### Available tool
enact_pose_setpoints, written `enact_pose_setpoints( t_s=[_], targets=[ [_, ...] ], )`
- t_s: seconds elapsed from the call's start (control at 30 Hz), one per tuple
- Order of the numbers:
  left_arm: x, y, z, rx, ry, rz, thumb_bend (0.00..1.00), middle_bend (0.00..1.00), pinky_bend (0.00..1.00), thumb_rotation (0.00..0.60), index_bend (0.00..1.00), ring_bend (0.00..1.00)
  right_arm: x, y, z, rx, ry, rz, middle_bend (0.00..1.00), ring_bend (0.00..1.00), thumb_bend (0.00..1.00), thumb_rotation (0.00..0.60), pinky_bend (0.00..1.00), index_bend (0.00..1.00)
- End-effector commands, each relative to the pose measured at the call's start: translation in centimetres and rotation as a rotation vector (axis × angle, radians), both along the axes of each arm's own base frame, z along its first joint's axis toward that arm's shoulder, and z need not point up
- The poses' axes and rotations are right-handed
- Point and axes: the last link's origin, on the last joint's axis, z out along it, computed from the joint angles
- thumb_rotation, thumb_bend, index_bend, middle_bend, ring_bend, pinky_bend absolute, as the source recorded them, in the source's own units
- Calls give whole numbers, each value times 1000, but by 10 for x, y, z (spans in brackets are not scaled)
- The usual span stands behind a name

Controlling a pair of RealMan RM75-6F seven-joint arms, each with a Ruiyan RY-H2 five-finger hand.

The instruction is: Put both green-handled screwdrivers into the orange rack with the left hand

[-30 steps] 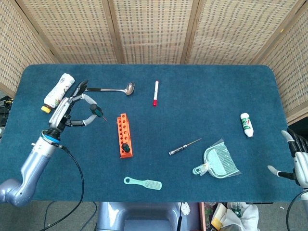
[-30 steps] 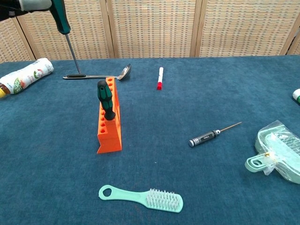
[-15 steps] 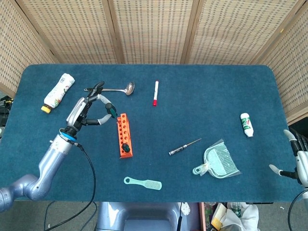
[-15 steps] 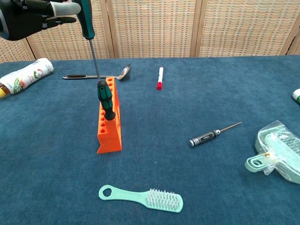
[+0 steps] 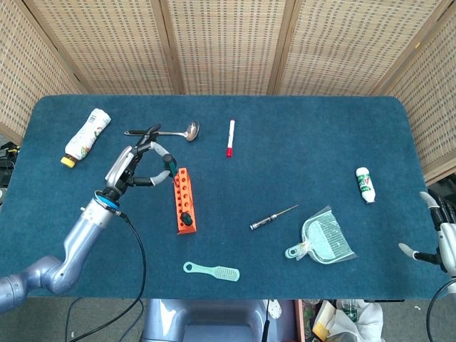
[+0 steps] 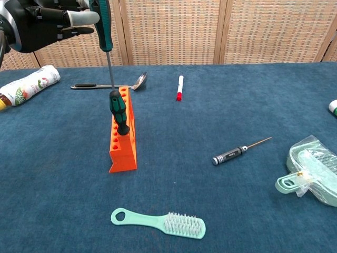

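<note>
The orange rack (image 5: 183, 200) (image 6: 122, 139) stands left of the table's middle. One green-handled screwdriver (image 6: 118, 112) (image 5: 185, 216) sits upright in a hole near its front end. My left hand (image 5: 138, 164) (image 6: 45, 22) holds the second green-handled screwdriver (image 6: 103, 37) (image 5: 168, 169) by its handle, shaft pointing down, its tip just above the rack's far end. My right hand (image 5: 443, 238) hangs at the table's right edge, fingers apart, holding nothing.
A metal ladle (image 5: 165, 131) lies behind the rack, a white bottle (image 5: 86, 133) at the far left. A red-capped marker (image 5: 230, 137), a black precision screwdriver (image 5: 272, 217), a green dustpan (image 5: 325, 241), a green brush (image 5: 211, 271) and a small white tube (image 5: 365, 184) lie around.
My left hand has carried the second screwdriver rightward from beside the ladle to over the rack's far end. The right hand has barely moved.
</note>
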Motion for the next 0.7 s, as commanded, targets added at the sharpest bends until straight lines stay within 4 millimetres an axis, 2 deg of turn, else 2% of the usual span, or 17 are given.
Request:
enact_pose_setpoints(
  t_s=[0.03,0.7],
  targets=[
    [2,0,-2,-3,6,-4,522,0,0,600,642,0,0,0,0,0,-2,-1,0,0,0,600,0,0],
    [3,7,-13,-18,-12,13,527,0,0,600,643,0,-2,-1,2,-2,-10,-6,0,0,0,600,0,0]
  ],
)
